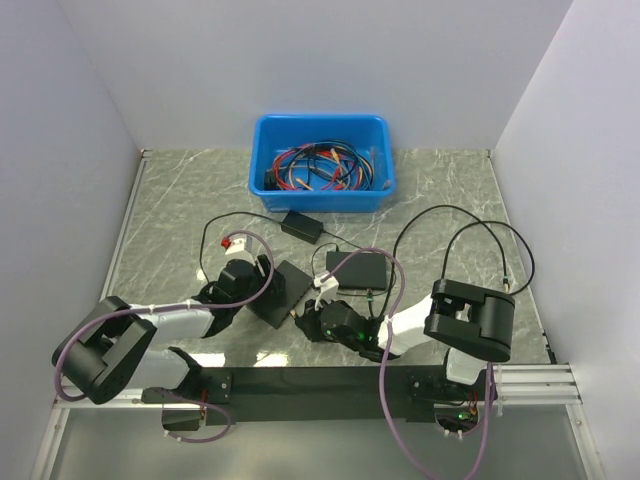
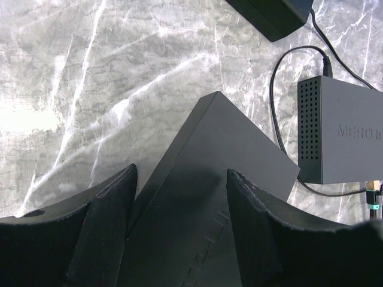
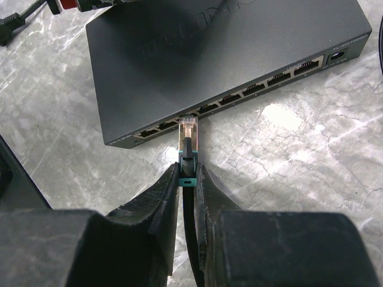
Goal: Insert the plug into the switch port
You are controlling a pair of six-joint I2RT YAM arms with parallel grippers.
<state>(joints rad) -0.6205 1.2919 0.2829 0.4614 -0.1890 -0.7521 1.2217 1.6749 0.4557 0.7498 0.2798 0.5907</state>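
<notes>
The left arm (image 1: 170, 320) lies low and reaches in from the left toward the middle of the table (image 1: 450, 200). The left gripper (image 2: 181, 173) hangs over the flat top of the switch (image 2: 209, 143). Its two fingers stand wide apart. I cannot tell if they touch the switch. The right arm (image 1: 470, 315) bends and reaches to the left. The right gripper (image 3: 187, 173) points at the front side of the switch.

The table top looks like grey-green stone with white lines in it. The switch is a thin, flat, smooth black box. It has a row of small square ports (image 3: 251, 91) along its front. The fingers of both grippers are black and chunky, with rough edges. The plug (image 3: 188, 127) is small. It has a see-through tip with brass-coloured metal in it, a black body and a blue-green band at the back. A thin black cable (image 3: 190, 239) runs back from it.

The right gripper's fingers are squeezed together on the back end of the plug, at the band. The plug sticks straight out past the fingertips. Its tip is right at the row of ports, near the left end of the row in the right wrist view. I cannot tell if the tip is inside a port or only touching the front.
</notes>
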